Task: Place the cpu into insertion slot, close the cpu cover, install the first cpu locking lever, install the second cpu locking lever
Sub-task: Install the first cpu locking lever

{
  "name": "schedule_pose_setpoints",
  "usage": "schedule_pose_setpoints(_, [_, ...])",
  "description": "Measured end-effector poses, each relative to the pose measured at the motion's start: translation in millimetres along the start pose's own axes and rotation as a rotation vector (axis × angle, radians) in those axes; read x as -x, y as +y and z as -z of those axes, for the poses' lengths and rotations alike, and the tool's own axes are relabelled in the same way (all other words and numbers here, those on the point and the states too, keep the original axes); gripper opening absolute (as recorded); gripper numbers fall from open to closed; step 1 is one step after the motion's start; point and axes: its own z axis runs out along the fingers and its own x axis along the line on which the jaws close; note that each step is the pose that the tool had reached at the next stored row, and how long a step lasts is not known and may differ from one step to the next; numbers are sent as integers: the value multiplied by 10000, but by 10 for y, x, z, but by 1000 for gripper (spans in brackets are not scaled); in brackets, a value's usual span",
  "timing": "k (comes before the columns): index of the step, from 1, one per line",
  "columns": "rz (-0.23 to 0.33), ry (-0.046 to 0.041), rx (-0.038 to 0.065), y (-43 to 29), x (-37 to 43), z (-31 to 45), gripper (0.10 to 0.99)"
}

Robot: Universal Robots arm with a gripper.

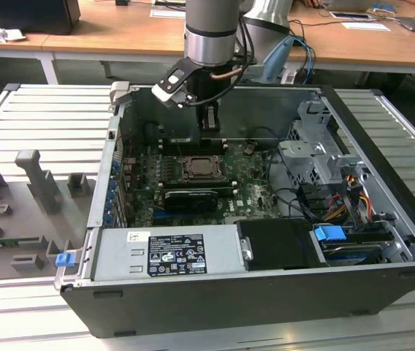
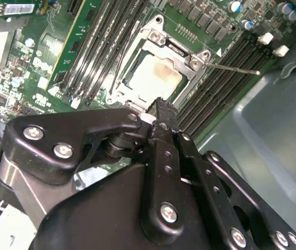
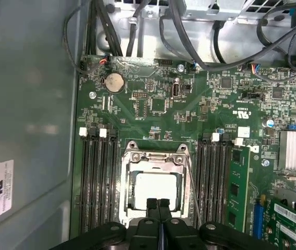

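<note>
With the cpu [image 3: 156,187] seated beneath the lowered cpu cover [image 3: 153,159], a locking lever [image 2: 236,67] is judged unlatched, and the gripper [image 3: 158,203] is held shut, empty

The cpu [image 3: 156,190], a pale silvery square, lies flat in the insertion slot [image 3: 123,205], between the black memory slots [image 3: 96,182]. The cpu cover [image 3: 156,159], a silver windowed frame, lies flat around it.

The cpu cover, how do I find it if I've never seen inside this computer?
Look inside the open computer case at the green circuit board on its floor. Between two banks of long black memory slots lies the cpu cover. It is the only shiny silver square frame there, with a window showing the pale cpu.
</note>
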Motion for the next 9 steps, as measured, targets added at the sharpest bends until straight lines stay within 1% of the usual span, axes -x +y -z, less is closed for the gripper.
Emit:
schedule_pose_setpoints(4, [3,-24,-1,7,3,303,106])
schedule_pose_setpoints(5, [2,-31,-1,7,4,347,106])
schedule_pose_setpoints(6, [2,-44,-2,9,5,419,106])
schedule_pose_setpoints(7, [2,-50,-3,10,5,469,106])
schedule_pose_setpoints(9, [2,-60,-2,12,7,596,106])
